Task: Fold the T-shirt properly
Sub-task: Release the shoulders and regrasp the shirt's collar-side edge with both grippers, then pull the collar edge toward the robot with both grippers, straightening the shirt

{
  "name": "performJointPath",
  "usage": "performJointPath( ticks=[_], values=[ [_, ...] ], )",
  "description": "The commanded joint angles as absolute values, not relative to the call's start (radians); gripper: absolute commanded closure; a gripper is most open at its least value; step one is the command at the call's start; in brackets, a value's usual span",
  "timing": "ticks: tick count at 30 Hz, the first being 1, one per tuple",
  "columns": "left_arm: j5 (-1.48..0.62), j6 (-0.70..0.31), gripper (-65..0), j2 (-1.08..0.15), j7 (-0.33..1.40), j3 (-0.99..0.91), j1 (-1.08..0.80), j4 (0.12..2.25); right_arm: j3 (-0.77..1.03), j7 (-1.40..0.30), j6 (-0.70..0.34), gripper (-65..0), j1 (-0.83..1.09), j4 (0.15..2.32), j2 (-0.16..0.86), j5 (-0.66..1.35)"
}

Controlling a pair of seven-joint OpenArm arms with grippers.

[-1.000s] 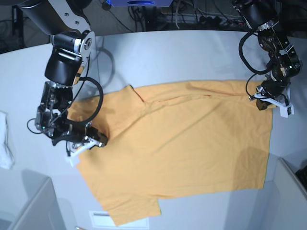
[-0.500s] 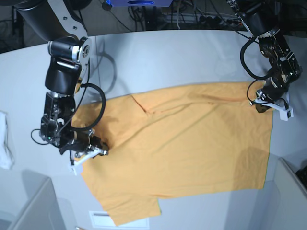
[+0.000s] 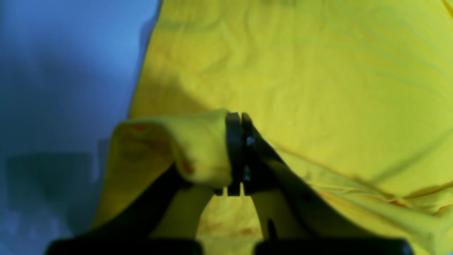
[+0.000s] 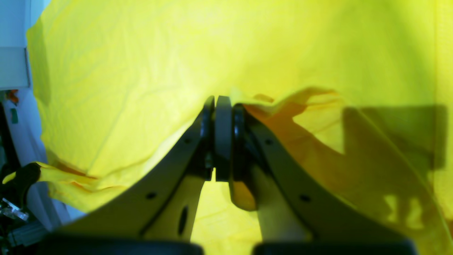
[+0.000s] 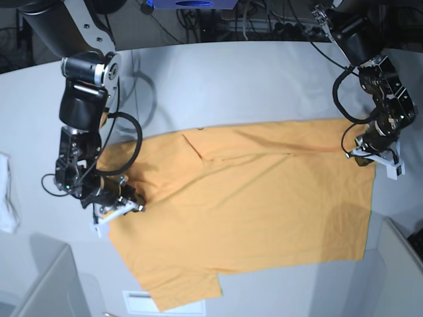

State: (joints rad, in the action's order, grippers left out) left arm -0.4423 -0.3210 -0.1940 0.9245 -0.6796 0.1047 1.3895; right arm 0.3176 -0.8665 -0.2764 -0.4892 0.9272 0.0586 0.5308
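Pale grey tabletop is what everything sits on, with a tangle of dark cables seen past its far curved edge. Most of the middle is covered by the T-shirt, spread flat and orange-yellow, its plain side up as far as can be seen; no lettering is visible. One sleeve is seen sticking out toward the near edge, just beside a white label stuck on the table. A diagonal crease is seen running across the upper part of the cloth.

The right gripper is seen on the base view's left side, low over the table at the shirt's edge. Its jaws are pinched tight together, and in the right wrist view a bunched fold of the fabric is seen clamped there, with the cloth lifted and wrinkled around the fingers.

The left gripper is found on the opposite side, at the shirt's far corner. Its jaws are also squeezed closed, and in the left wrist view a fold of yellow cloth is draped over and caught between them.

A small white cloth is left lying at the table's left edge, well apart from the shirt.
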Motion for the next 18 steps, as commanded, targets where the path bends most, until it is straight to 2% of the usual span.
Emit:
performJointPath(
  ticks=[1, 4, 6, 7, 8, 10, 12, 13, 15, 18],
  values=[
    [-0.453, -0.328, 0.0, -0.213, 0.906, -0.682, 0.124, 1.405, 0.318, -0.852, -0.283, 0.0, -0.524, 0.941, 0.065, 0.547],
    [-0.452, -0.328, 0.0, -0.214, 0.905, -0.688, 0.124, 1.412, 0.32, -0.854, -0.283, 0.0, -0.522, 0.941, 0.061, 0.547],
    [-0.452, -0.328, 0.0, -0.214, 0.906, -0.688, 0.125, 1.414, 0.325, -0.854, -0.283, -11.9, -0.519, 0.944, 0.061, 0.547],
    [-0.447, -0.328, -2.3, -0.214, 0.906, -0.69, 0.128, 1.414, 0.328, -0.846, -0.283, -17.7, -0.513, 0.949, 0.061, 0.547],
    [-0.446, -0.328, -8.9, -0.214, 0.905, -0.69, 0.131, 1.414, 0.329, -0.843, -0.283, -21.3, -0.509, 0.955, 0.061, 0.549],
    [-0.452, -0.328, -22.7, -0.214, 0.901, -0.69, 0.133, 1.415, 0.331, -0.817, -0.282, -22.1, -0.495, 0.992, 0.061, 0.549],
    [-0.452, -0.329, -36.2, -0.214, 0.898, -0.691, 0.134, 1.417, 0.331, -0.785, -0.219, -22.1, -0.458, 1.061, 0.061, 0.552],
    [-0.452, -0.331, -40.5, -0.214, 0.898, -0.691, 0.137, 1.417, 0.331, -0.768, -0.176, -22.1, -0.438, 1.099, 0.061, 0.555],
    [-0.453, -0.332, -47.1, -0.216, 0.898, -0.691, 0.153, 1.425, 0.331, -0.714, -0.107, -22.1, -0.383, 1.194, 0.051, 0.556],
    [-0.455, -0.334, -48.7, -0.209, 0.905, -0.727, 0.15, 1.486, 0.332, -0.621, -0.059, -22.1, -0.295, 1.337, 0.031, 0.556]
  ],
)
